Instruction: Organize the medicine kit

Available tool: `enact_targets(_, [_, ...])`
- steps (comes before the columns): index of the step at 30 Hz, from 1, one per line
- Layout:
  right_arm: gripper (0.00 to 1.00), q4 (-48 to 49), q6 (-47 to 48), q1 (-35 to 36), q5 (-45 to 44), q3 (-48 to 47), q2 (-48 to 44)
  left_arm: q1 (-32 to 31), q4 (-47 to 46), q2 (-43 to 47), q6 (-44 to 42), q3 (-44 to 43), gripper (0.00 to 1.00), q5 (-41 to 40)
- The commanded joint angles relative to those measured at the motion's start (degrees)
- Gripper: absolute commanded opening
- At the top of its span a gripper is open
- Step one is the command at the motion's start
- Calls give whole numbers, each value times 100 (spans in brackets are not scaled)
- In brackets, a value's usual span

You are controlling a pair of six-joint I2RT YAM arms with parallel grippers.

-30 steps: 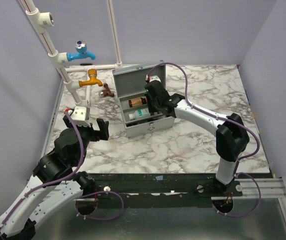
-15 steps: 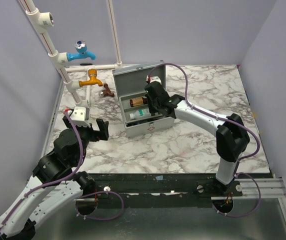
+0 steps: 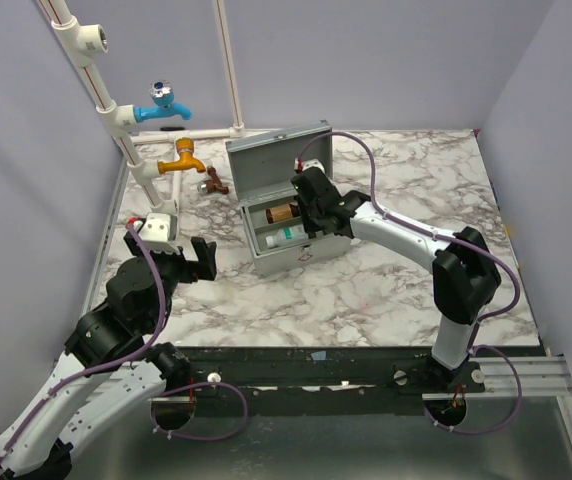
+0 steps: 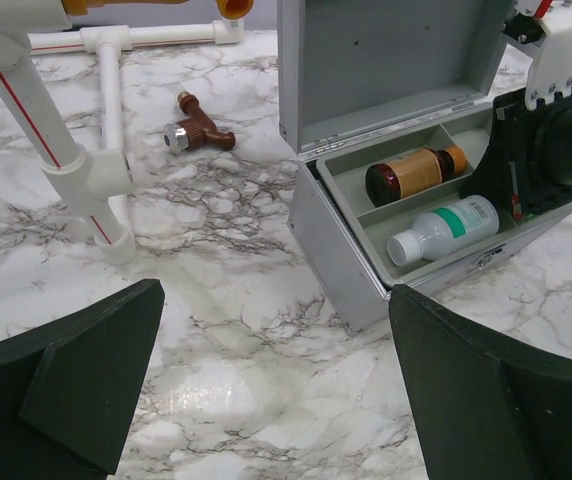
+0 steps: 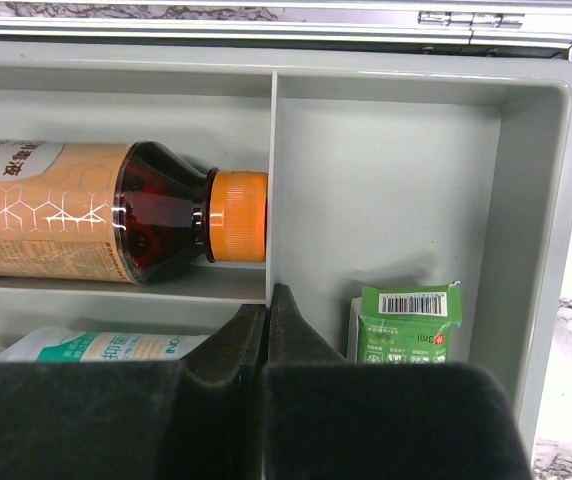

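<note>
The medicine kit (image 3: 276,165) is a grey metal box standing open mid-table, lid up; it also shows in the left wrist view (image 4: 386,60). Its grey tray (image 5: 406,170) holds a brown bottle with an orange cap (image 5: 86,225), a white bottle with a green label (image 4: 441,228) and a green packet (image 5: 406,325). My right gripper (image 5: 268,300) is inside the box, shut on the tray's middle divider. My left gripper (image 4: 276,390) is open and empty, above bare table to the left of the kit.
White pipework (image 4: 86,170) with a blue tap (image 3: 161,105) and an orange tap (image 3: 184,157) stands at the back left. A brown fitting (image 4: 198,132) lies on the table beside the kit. Grey walls close in three sides.
My right gripper and the tray with its bottles have shifted slightly toward the near side. The left arm has not moved.
</note>
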State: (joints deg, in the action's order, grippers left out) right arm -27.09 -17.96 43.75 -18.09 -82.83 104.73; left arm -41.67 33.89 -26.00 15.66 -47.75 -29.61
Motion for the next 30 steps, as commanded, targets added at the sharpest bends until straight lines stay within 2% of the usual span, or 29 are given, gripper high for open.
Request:
enact_targets(1, [1, 166, 69, -46, 248, 158, -145, 32, -71, 74, -19, 64, 99, 128])
enact_targets(20, [1, 301, 391, -42, 455, -371, 488, 80, -96, -41, -37, 63, 99, 236])
enact_targets(30, [1, 398, 333, -47, 557, -240, 606, 94, -115, -67, -81, 64, 99, 247])
